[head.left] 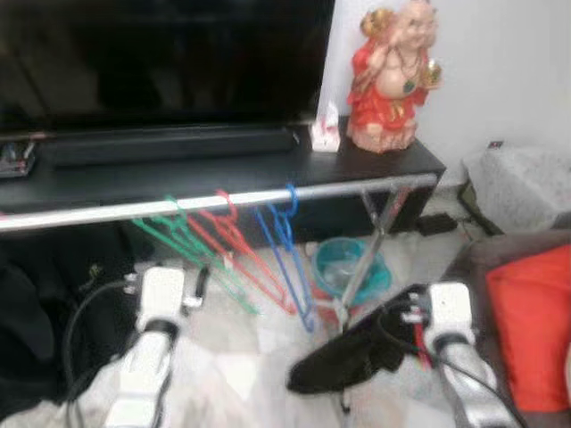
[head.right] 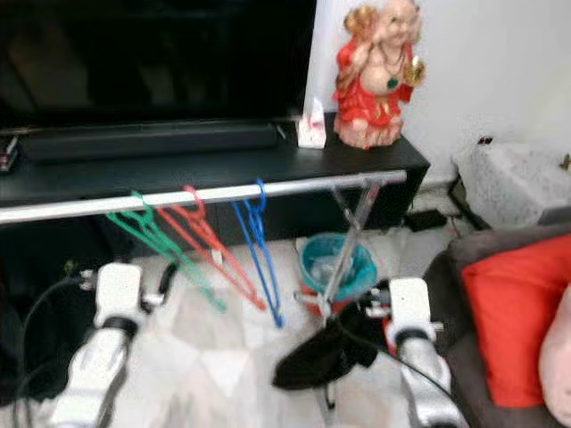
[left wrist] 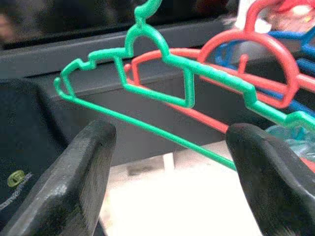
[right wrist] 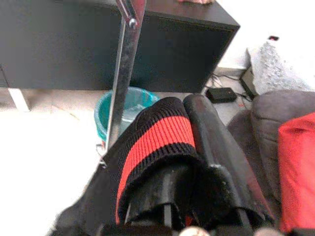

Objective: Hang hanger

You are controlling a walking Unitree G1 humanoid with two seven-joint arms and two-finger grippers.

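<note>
We see a television stand (head.left: 223, 169) behind a silver rail (head.left: 223, 198) carrying green (left wrist: 162, 64), red (head.left: 236, 241) and blue (head.left: 285, 241) hangers. Our left gripper (left wrist: 170, 172), jaws apart, faces the green hanger; our right gripper (right wrist: 194, 147) clamps a black, red-striped cloth (right wrist: 152, 142).
</note>
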